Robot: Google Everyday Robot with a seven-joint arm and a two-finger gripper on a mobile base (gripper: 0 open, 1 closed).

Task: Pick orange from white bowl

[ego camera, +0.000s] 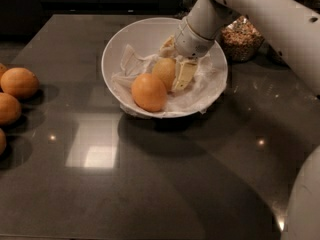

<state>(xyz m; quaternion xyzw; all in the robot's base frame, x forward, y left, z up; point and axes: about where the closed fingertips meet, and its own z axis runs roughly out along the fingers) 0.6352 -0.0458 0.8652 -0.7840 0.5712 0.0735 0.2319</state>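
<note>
The white bowl [111,51], lined with crumpled white paper, stands on the dark table at the back centre. In it lie the pale, yellowish orange [163,70] and, in front of it, a deeper, brighter orange fruit [148,92]. My gripper [174,63] reaches down into the bowl from the upper right. Its cream fingers [183,75] sit on either side of the pale orange but do not yet press against it. The orange rests low in the bowl on the paper, with its back side hidden by the gripper.
A group of darker oranges [19,82] lies at the table's left edge. A glass jar of grains [242,38] stands just behind the bowl on the right. My white arm [280,24] crosses the upper right, and part of my body [302,204] fills the lower right corner.
</note>
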